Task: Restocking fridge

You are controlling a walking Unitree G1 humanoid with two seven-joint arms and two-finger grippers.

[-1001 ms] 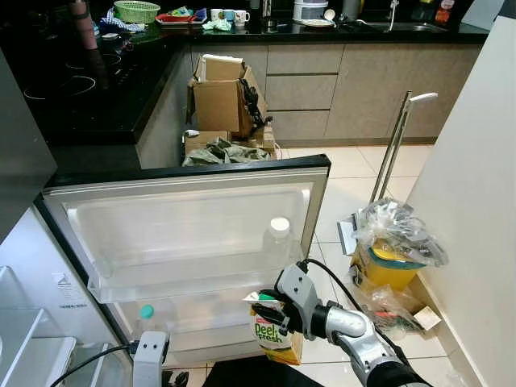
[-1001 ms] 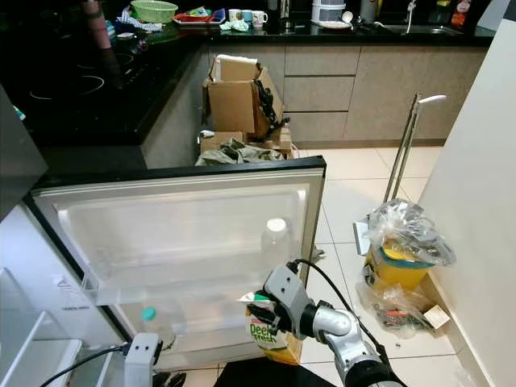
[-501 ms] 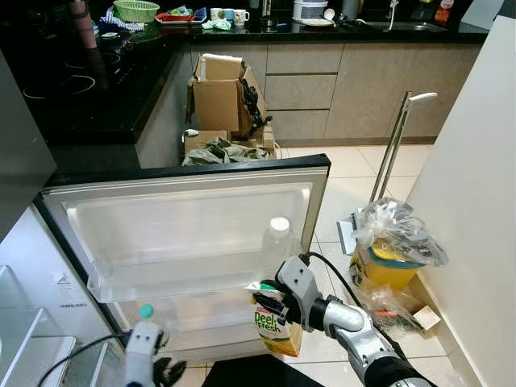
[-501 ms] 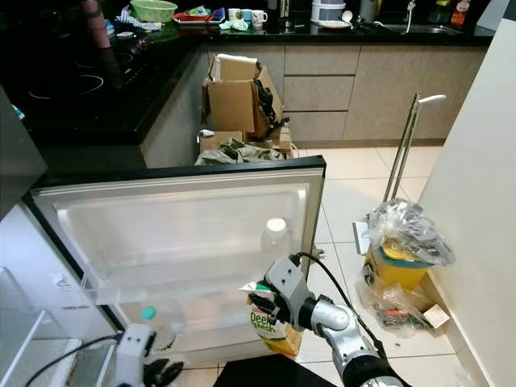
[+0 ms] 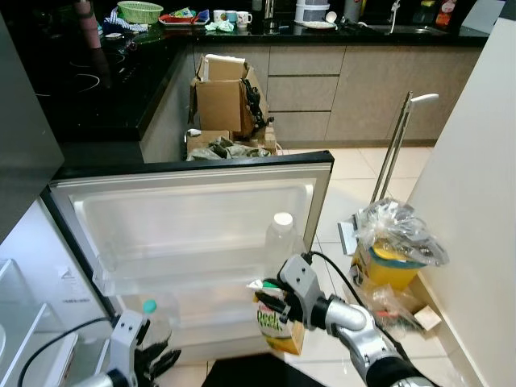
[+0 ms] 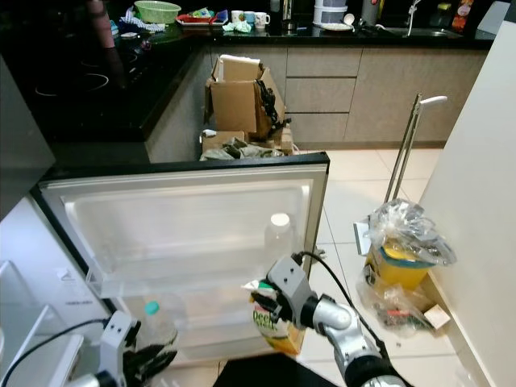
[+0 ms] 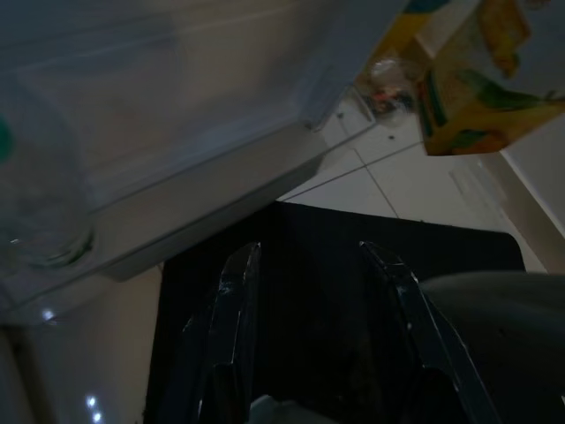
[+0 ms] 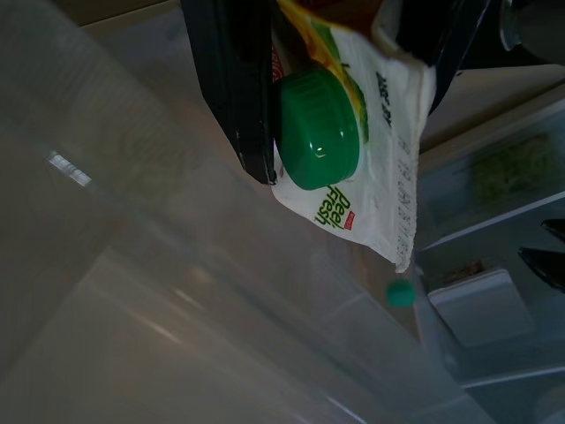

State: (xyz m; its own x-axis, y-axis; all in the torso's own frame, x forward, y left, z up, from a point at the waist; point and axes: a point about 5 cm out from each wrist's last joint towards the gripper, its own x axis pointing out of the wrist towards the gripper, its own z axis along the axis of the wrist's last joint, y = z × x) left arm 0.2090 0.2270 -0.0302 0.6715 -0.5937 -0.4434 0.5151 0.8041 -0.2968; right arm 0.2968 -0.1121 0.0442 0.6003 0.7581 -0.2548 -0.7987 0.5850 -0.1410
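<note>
Your juice carton (image 5: 276, 324), yellow-green with a green screw cap (image 8: 319, 140), upright and slightly tilted, pinched at its top by your right end effector (image 5: 274, 300), just before the open fridge door's lower shelf (image 5: 210, 310)

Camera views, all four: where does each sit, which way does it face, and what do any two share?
Left eye view: on the head, facing forward and down at the open fridge door; right claw holding the juice carton, left claw low.
Right eye view: beside it, same scene, both arms.
Left wrist view: along the left claw's open fingers at the door's underside.
Right wrist view: along the right claw's fingers at the carton's green cap.
Shared: the carton appears in all four.
</note>
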